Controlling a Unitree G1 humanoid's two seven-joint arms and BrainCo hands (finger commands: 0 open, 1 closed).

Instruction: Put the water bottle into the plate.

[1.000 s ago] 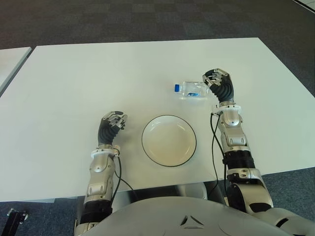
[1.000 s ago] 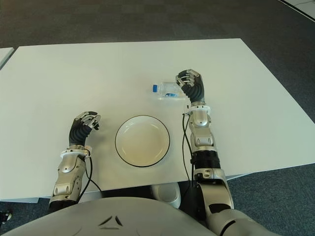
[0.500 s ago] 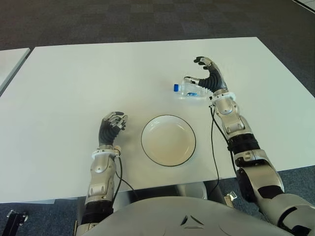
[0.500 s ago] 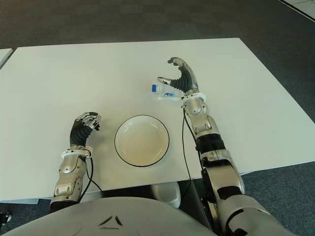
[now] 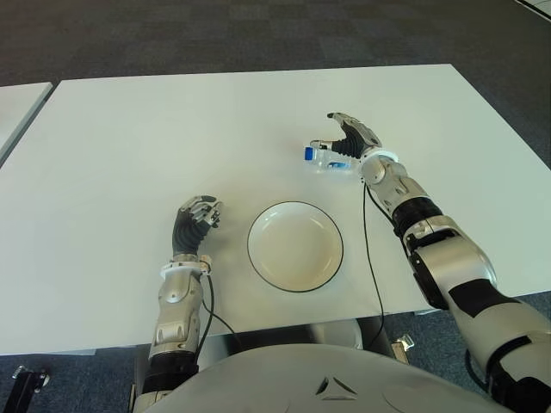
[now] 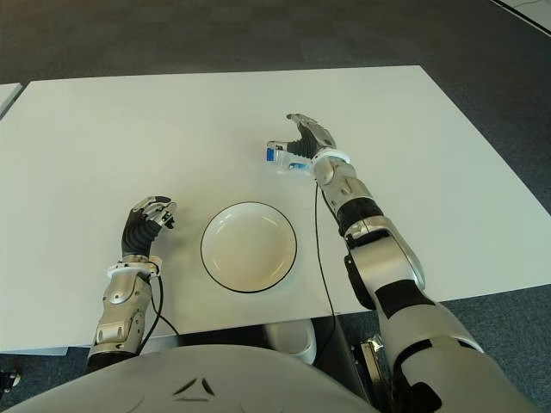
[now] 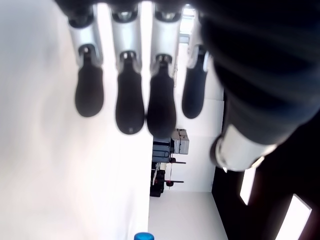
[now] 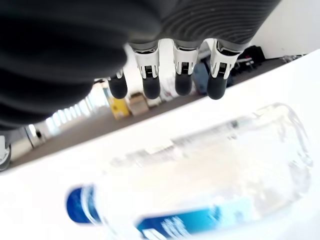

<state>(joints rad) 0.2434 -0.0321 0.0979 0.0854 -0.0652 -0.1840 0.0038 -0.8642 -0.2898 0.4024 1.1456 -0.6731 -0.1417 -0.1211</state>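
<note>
Bottle clear, blue cap – lying sideways by r. hand.

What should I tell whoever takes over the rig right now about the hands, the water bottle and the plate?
Right hand: open, fingers spread over the water bottle, not closed on it.
Left hand: idle, fingers curled and holding nothing, to the left of the plate.
Bottle: on its side on the table, beyond the plate, blue cap pointing left.
Done: the reach.
Left: grasp the bottle, lift it, set it in the plate.
</note>
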